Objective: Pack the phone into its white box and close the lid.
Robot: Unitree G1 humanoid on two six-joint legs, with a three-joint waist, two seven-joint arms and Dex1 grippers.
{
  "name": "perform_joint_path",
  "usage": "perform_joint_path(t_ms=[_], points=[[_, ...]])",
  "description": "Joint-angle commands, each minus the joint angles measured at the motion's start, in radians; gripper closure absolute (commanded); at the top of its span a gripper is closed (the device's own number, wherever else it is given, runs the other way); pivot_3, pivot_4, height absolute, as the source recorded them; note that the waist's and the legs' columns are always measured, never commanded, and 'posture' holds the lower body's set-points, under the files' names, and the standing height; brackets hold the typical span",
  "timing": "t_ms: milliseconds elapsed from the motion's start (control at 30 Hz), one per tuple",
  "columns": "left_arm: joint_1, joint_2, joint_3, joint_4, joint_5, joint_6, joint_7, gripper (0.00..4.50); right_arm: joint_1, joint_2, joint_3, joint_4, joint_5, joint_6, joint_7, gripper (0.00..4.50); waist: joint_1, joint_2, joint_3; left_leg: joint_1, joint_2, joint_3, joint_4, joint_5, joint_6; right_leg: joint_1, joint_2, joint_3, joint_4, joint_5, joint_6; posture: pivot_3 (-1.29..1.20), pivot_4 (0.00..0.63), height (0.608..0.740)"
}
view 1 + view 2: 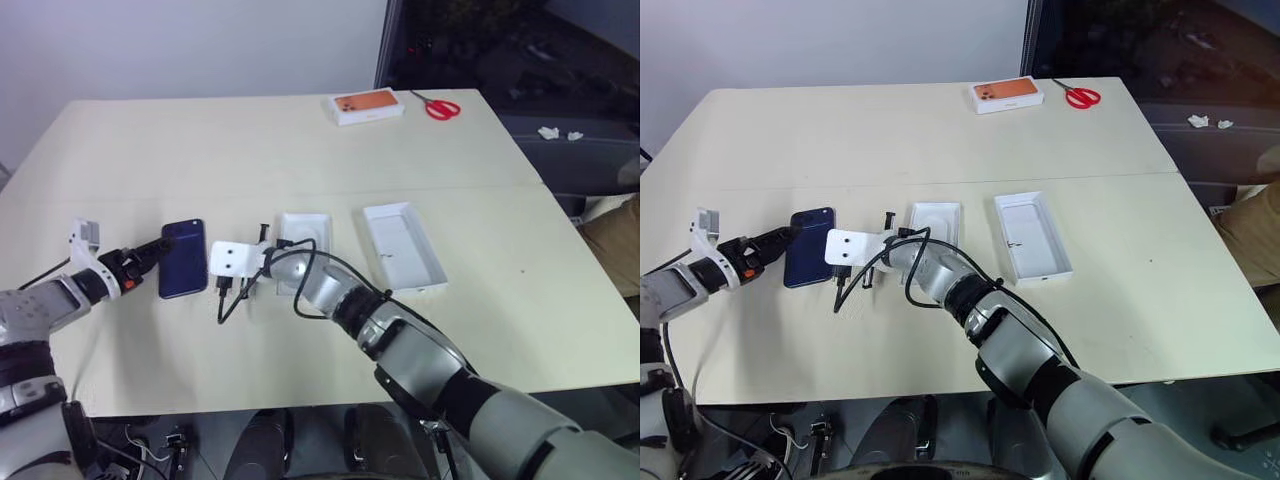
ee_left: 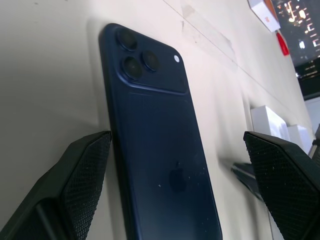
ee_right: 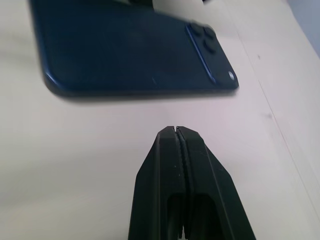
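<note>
The dark blue phone (image 1: pixel 183 258) lies flat on the table, back up, with its camera cluster (image 2: pixel 140 55) at the far end. My left gripper (image 2: pixel 175 145) is open at the phone's left side, toward its far end, one finger on each side of it, not touching. My right gripper (image 3: pixel 176 129) is shut and empty, just to the right of the phone and pointing at its long edge. The white box (image 1: pixel 935 220), with a white insert in it, sits behind my right wrist, which partly hides it. The lid (image 1: pixel 1032 235) lies further right, white inside facing up.
A white box with an orange top (image 1: pixel 368 106) and red scissors (image 1: pixel 440 106) lie at the table's far right edge. A black cable (image 1: pixel 300 262) loops around my right wrist. A seam (image 1: pixel 450 188) crosses the tabletop. Dark furniture stands beyond the right side.
</note>
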Motion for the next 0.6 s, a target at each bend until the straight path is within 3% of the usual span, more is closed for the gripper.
perform_joint_path(t_ms=[33, 267, 600], points=[[0.042, -0.042, 0.011, -0.063, -0.023, 0.034, 0.037, 0.00, -0.054, 0.076, -0.006, 0.037, -0.016, -0.022, -0.023, 4.45, 0.000, 0.000, 0.000, 0.000, 0.000, 0.000, 0.000, 0.000, 0.000, 0.000, 0.000, 0.000, 0.000, 0.000, 0.000, 0.00, 0.150, 0.740], [0.119, -0.093, -0.001, -0.158, -0.032, 0.050, 0.069, 0.00, -0.037, 0.126, -0.015, 0.058, 0.002, -0.025, 0.029, 4.45, -0.002, 0.001, -0.001, 0.000, -0.001, 0.000, 0.000, 0.000, 0.000, 0.001, -0.001, 0.000, 0.000, 0.000, 0.000, 0.00, 0.150, 0.740], [0.092, -0.166, -0.048, -0.234, -0.059, 0.113, 0.102, 0.00, -0.015, 0.123, -0.007, 0.057, -0.009, -0.010, 0.036, 4.45, 0.004, 0.003, -0.003, 0.003, -0.002, 0.000, 0.000, -0.001, 0.002, 0.002, -0.002, 0.000, -0.001, 0.000, 0.000, 0.00, 0.150, 0.740]])
